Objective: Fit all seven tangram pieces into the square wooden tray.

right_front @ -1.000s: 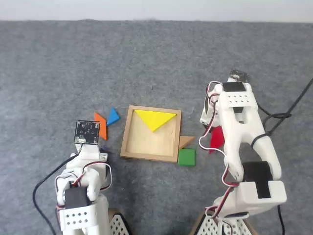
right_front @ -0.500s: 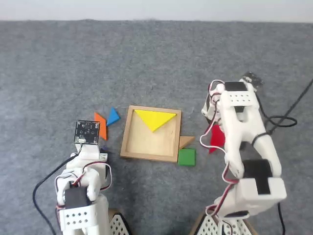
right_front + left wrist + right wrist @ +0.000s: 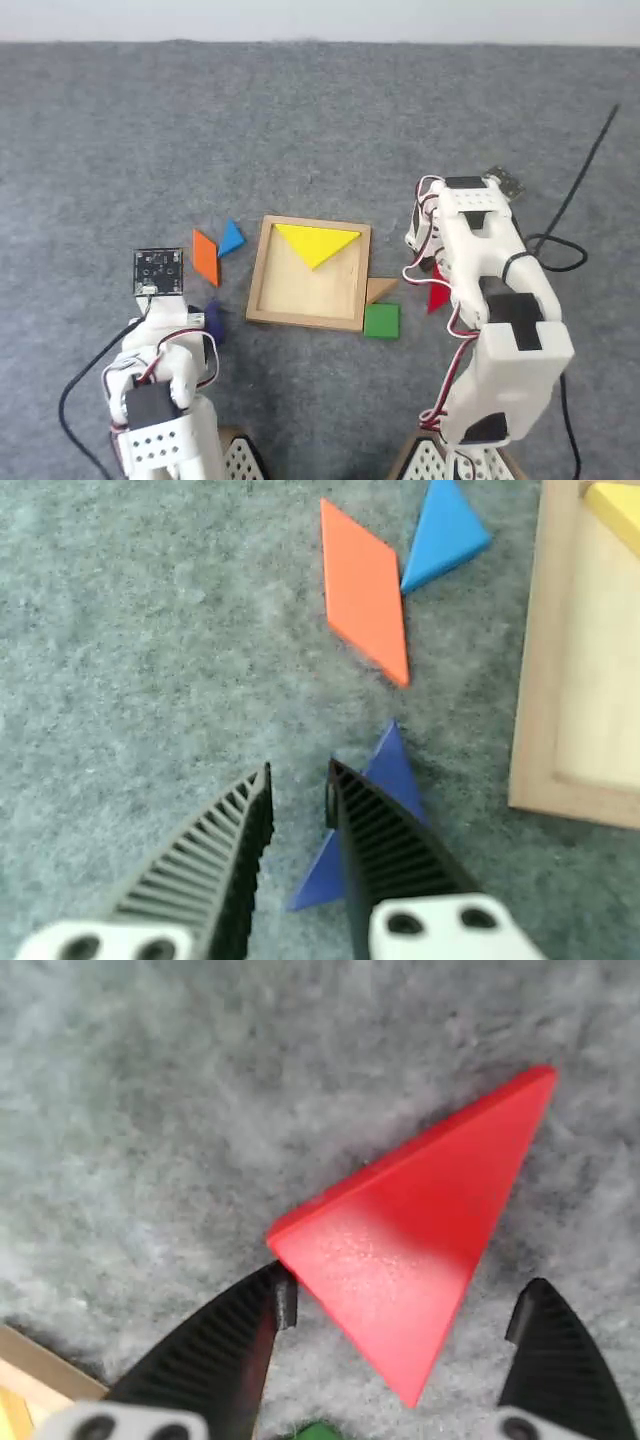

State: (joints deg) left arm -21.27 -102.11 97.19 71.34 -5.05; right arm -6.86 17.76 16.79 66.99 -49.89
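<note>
Now the right gripper (image 3: 405, 1305) hangs spread wide, grasping nothing, its fingers on either side of the red triangle (image 3: 415, 1250); that piece lies on the grey mat (image 3: 120, 130), right of the square wooden tray (image 3: 300, 295); the yellow triangle (image 3: 316, 243) sits inside the tray against its far edge; the left gripper (image 3: 298, 775) is narrowly parted and empty, just beside the dark blue triangle (image 3: 395, 770); the orange parallelogram (image 3: 365, 605) lies beyond.
</note>
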